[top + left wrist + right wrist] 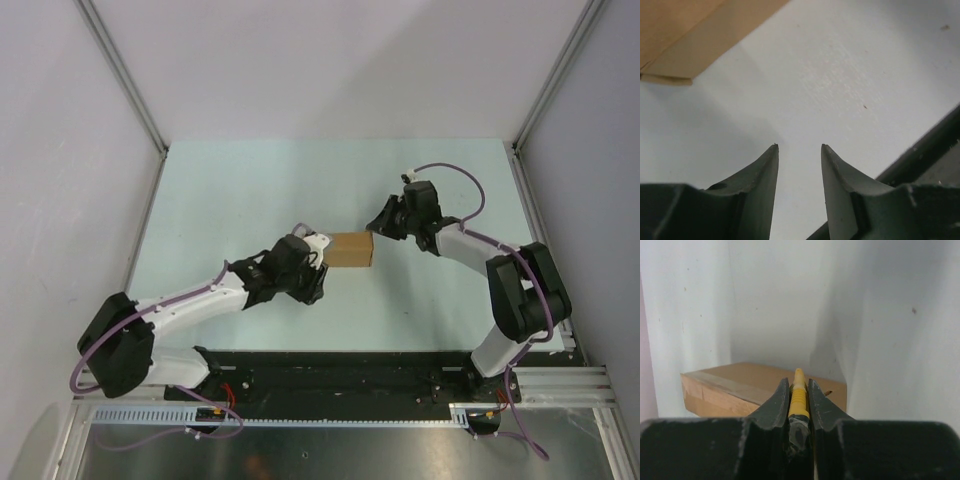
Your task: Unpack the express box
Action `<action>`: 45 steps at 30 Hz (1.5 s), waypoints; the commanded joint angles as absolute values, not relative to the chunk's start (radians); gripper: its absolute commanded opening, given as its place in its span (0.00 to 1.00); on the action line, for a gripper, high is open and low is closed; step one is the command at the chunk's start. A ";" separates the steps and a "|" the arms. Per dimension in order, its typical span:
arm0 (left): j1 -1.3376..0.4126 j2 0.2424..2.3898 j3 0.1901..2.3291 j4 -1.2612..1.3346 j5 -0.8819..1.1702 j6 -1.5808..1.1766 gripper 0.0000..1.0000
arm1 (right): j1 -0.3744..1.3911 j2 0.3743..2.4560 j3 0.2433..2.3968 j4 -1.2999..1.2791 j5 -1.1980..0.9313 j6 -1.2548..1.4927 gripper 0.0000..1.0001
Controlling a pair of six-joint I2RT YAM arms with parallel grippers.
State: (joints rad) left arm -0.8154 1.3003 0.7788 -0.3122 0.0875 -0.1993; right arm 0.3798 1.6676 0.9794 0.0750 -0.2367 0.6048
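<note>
We judge the cutting step in hand: right gripper [799,382] grasps the slim yellow utility knife [798,395], left gripper [799,146] released beside the centre-frame brown cardboard box [350,249]; next, slit its top.

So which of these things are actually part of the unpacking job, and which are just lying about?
In the job: express box; utility knife, clamped in the right gripper and pointing at the box; left gripper, open beside the box.

Just there: table; metal frame posts. No loose extras show.
</note>
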 commanded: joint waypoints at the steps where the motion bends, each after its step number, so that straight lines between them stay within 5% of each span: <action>1: -0.816 1.313 0.756 -0.206 -0.070 -0.380 0.44 | 0.403 1.611 0.979 -0.089 -0.204 0.687 0.00; 9: -0.773 1.449 0.791 -0.112 -0.213 -0.509 0.46 | 0.437 1.591 0.973 -0.173 -0.190 0.713 0.00; 23: -0.450 1.502 0.808 0.047 -0.009 -0.494 0.43 | 0.520 1.577 0.936 -0.146 -0.192 0.710 0.00; 38: -0.338 1.686 0.980 0.156 0.224 -0.514 0.47 | 0.670 1.588 1.002 -0.075 -0.164 0.600 0.00; 41: -0.307 1.663 0.974 0.143 0.212 -0.511 0.50 | 0.680 1.577 1.022 -0.110 -0.092 0.543 0.00; 45: -0.284 1.599 0.979 0.045 0.195 -0.483 0.72 | 0.680 1.520 1.035 -0.144 -0.012 0.448 0.00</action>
State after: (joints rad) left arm -0.3111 1.6814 0.9447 0.1013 0.1909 -0.4976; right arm 0.6819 1.5837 0.9844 -0.1169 -0.1219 0.5632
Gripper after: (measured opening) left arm 0.626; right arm 0.159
